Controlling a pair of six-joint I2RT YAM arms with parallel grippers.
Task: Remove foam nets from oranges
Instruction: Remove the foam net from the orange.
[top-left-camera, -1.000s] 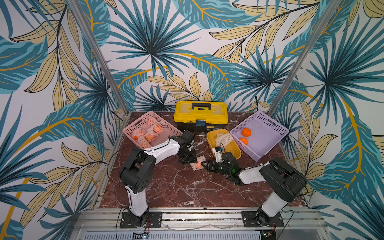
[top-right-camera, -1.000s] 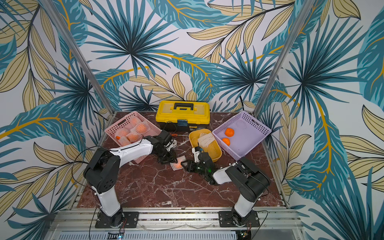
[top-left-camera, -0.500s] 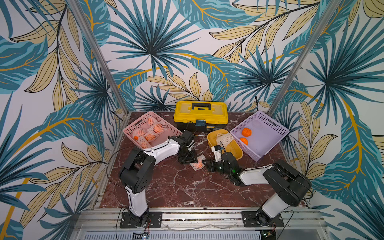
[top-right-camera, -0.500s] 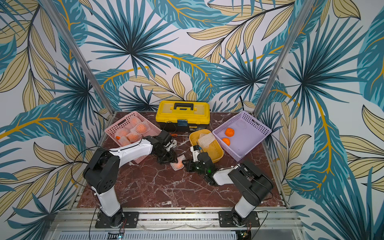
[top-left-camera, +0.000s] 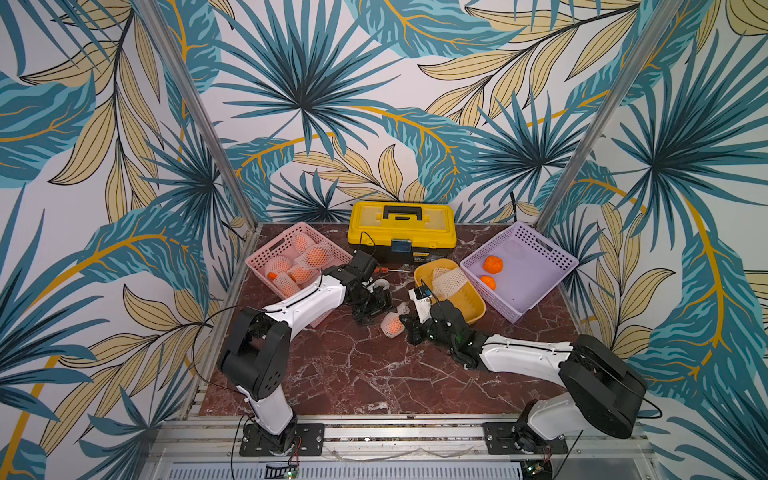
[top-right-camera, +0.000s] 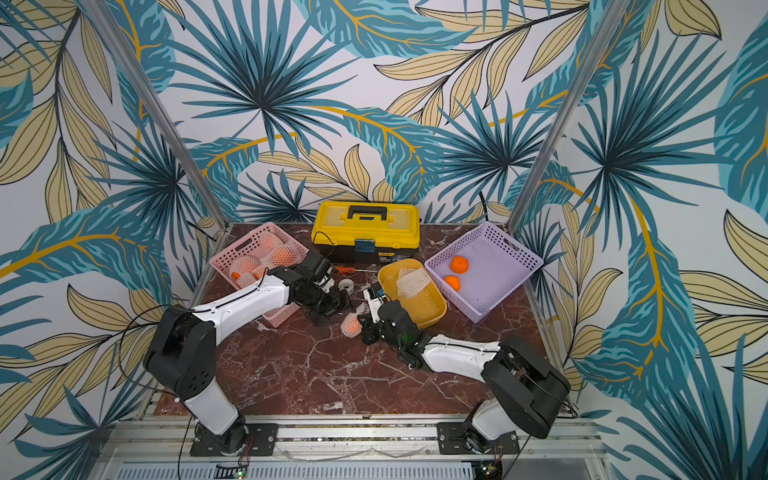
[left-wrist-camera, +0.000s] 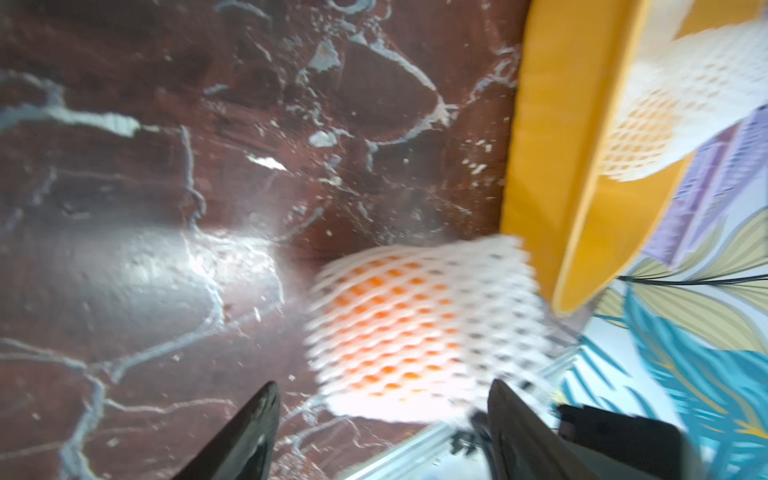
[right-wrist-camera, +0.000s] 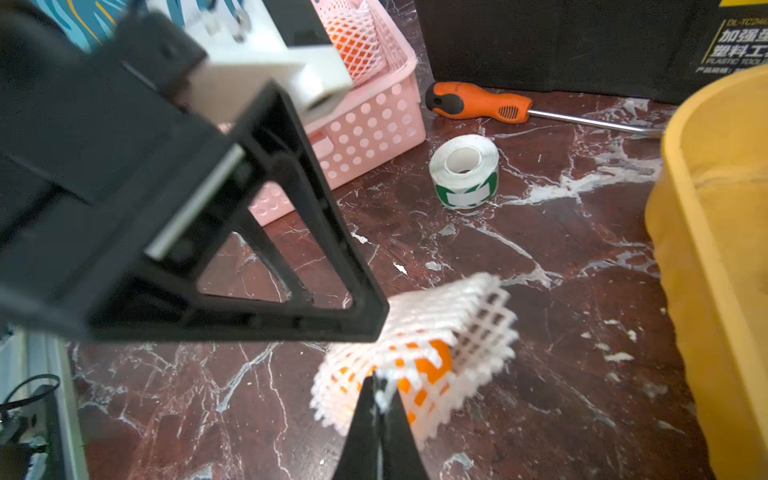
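Note:
One orange (right-wrist-camera: 432, 361) in a white foam net (top-left-camera: 392, 324) hangs above the marble table between both arms. My right gripper (right-wrist-camera: 380, 382) is shut on a strand of that net at its near edge. My left gripper (left-wrist-camera: 384, 384) is open, its fingers (left-wrist-camera: 253, 432) spread wide just short of the netted orange (left-wrist-camera: 415, 328). The pink basket (top-left-camera: 272, 245) holds several netted oranges (top-left-camera: 318, 255). Two bare oranges (top-left-camera: 493, 263) lie in the purple basket (top-left-camera: 523, 278). Empty foam nets (top-left-camera: 449, 280) rest in the yellow tub (top-left-camera: 478, 307).
A yellow toolbox (top-left-camera: 401, 230) stands at the back centre. An orange-handled screwdriver (right-wrist-camera: 478, 102) and a roll of tape (right-wrist-camera: 463, 170) lie in front of it, between the pink basket and the tub. The left arm's finger (right-wrist-camera: 291, 249) looms close in the right wrist view.
My left gripper has opened and let go of the netted orange. My right gripper has closed onto the net's edge. The netted orange has been lifted off the middle of the table.

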